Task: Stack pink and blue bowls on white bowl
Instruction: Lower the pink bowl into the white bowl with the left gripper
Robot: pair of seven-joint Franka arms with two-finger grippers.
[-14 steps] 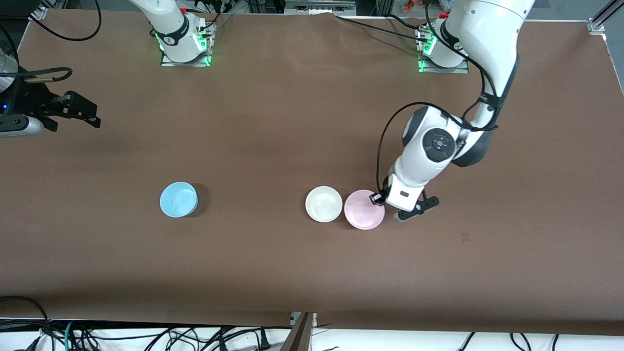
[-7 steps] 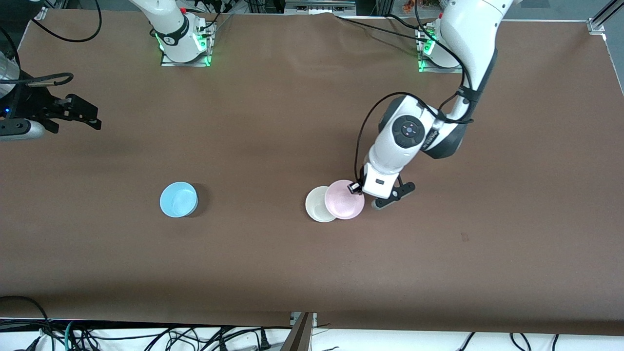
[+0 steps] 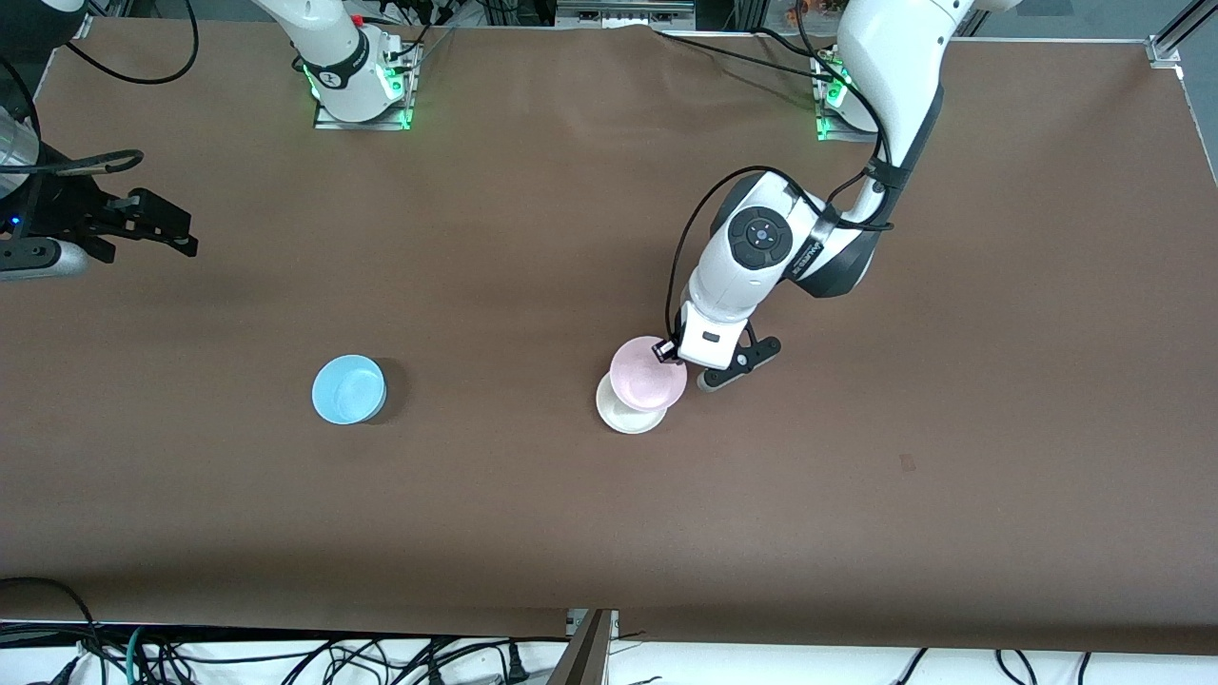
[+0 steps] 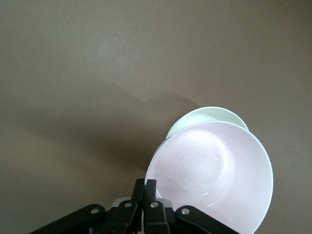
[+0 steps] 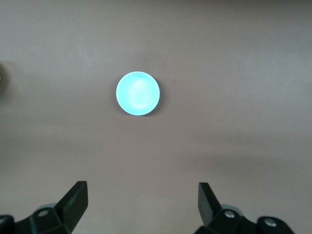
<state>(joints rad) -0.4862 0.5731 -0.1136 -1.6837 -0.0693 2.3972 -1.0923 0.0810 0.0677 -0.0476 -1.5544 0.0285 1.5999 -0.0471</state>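
We log a brown desk (image 3: 533,533); left tool (image 3: 666,351) clenched on pink bowl (image 3: 647,373) over white bowl (image 3: 623,417); right tool (image 5: 141,204) spread wide, waiting.

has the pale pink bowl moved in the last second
Yes. The small round pale pink bowl, held by the left pincer, went from beside the plain white bowl to over it.

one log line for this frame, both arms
left gripper: shut on pink bowl, over white bowl | right gripper: open, waiting | blue bowl: on table, untouched
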